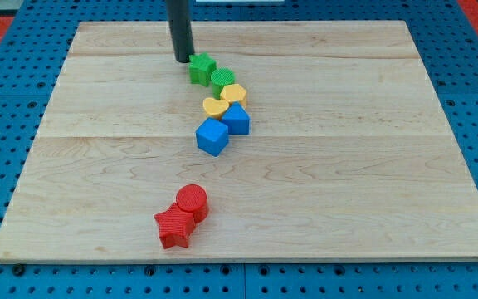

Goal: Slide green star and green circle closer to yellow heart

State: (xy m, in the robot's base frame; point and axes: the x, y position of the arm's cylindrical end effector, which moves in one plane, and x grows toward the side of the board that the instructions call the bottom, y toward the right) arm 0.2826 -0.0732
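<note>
The green star point(202, 68) lies near the view's top centre, touching the green circle point(222, 80) just below and to its right. The yellow heart point(214, 106) lies below the green circle, with a yellow hexagon-like block point(234, 94) between them on the right. My tip point(182, 58) stands just to the upper left of the green star, close to it or touching it.
A blue cube point(212, 137) and a second blue block point(236, 120) lie just below the yellow blocks. A red circle point(192, 202) and a red star point(174, 227) sit near the view's bottom. The wooden board point(347, 166) ends at blue pegboard.
</note>
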